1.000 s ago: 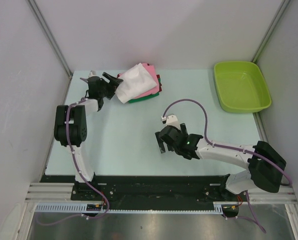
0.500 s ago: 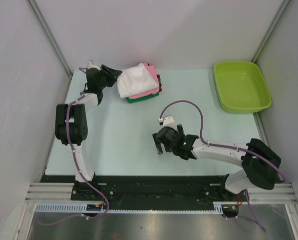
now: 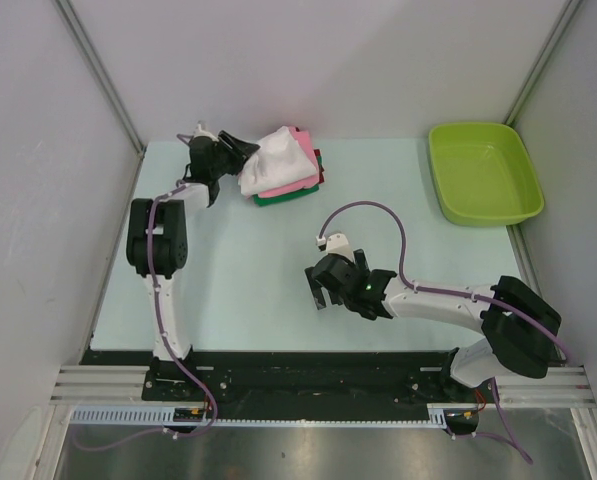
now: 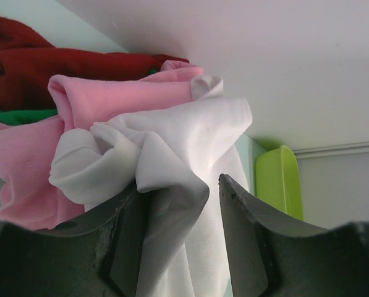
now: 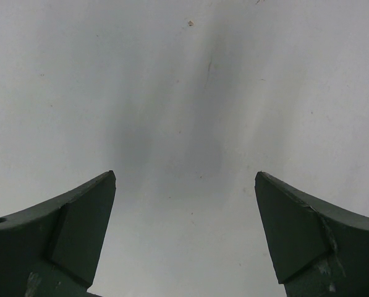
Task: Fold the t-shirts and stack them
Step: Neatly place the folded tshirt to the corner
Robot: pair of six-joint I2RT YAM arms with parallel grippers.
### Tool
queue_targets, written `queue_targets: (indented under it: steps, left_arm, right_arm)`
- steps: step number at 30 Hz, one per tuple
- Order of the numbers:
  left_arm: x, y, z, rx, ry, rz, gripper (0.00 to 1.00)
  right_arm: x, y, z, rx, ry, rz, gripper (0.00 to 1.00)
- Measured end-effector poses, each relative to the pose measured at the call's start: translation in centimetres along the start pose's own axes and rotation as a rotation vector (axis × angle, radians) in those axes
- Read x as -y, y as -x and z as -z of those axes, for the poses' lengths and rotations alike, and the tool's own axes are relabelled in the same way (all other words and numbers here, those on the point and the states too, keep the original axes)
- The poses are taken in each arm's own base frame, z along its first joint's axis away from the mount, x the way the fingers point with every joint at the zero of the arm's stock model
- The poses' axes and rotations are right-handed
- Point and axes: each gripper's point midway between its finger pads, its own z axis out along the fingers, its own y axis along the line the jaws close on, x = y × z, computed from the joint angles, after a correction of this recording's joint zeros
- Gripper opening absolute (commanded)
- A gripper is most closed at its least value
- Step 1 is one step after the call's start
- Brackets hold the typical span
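Cloth like this is light, limp and has no stiffness. The white shirt [image 3: 276, 160] bunches and sags wherever nothing supports it. It is not fragile and not slippery, but it probably clings to the fabric under it.

The left gripper [image 3: 233, 150] is half open around a crumpled fold of the white shirt, and cloth fills the gap between its jaws. The rest of the shirt spills ahead of its fingertips over the pink shirt [image 3: 298, 178], the red shirt [image 3: 318, 160] and the green shirt [image 3: 283, 199].

A 1-point pinch on a bunch like this will likely pull it into a rope and tug the pink layer along. A better hold is probably a hem or shoulder edge, ideally 2 corners with 2 grippers, so the shirt hangs flat.

The right gripper [image 3: 323, 295] is spread wide with nothing between its jaws. It sits low over bare table [image 3: 238, 260], and the shirts are well apart from it.

- **Top view:** Only this view shows both arms together, the gap from the right gripper to the shirts, the green shirt at the bottom, and the whole tub [image 3: 483, 172] far off to the right of both grippers.
- **Left wrist view:** Only this view shows the crumpled fold close up, with creases and folds running from the jaws and the pink and red shirts rumpled beyond the fingertips. I see no blue label here.
- **Right wrist view:** This adds only the 2 spread fingers [image 5: 67, 235] and the bare surface ahead of them.
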Motion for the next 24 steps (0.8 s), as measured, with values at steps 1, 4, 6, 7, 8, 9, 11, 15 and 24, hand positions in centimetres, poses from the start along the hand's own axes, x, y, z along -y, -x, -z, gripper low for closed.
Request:
queue_targets:
  steps: [1,4,6,7,8,9,11,15,24]
  left_arm:
    - [-0.3,-0.2,-0.2,-0.004,0.003,0.001,0.54]
    - [-0.8,-0.6,-0.6,-0.012,0.01,0.004,0.54]
    - [-0.8,-0.6,-0.7,-0.011,0.007,0.003,0.55]
    - [-0.7,-0.6,-0.8,-0.011,0.006,0.003,0.58]
    - [-0.7,-0.5,-0.8,-0.011,0.004,0.002,0.62]
    - [-0.6,-0.5,-0.8,-0.011,0.003,0.001,0.68]
    - [-0.6,-0.6,-0.7,-0.013,0.001,-0.001,0.99]
    - [-0.9,-0.6,0.1,-0.006,0.019,-0.003,1.0]
    - [-2.4,-0.7,4.0,0.002,0.105,0.006,1.0]
  right_arm:
    - [0.0,0.0,0.0,0.0,0.0,0.0,1.0]
    - [0.0,0.0,0.0,0.0,0.0,0.001,1.0]
    - [0.0,0.0,0.0,-0.001,-0.001,0.002,1.0]
    - [0.0,-0.1,-0.1,-0.003,-0.001,0.003,1.0]
    - [0.0,-0.1,-0.1,-0.004,-0.002,0.005,1.0]
    - [0.0,-0.1,-0.1,-0.005,-0.003,0.006,1.0]
    - [0.1,-0.2,-0.2,-0.006,-0.003,0.006,1.0]
    - [0.3,0.0,-0.3,-0.005,-0.007,-0.001,1.0]
    - [3.6,1.5,-1.5,-0.02,-0.06,-0.082,1.0]
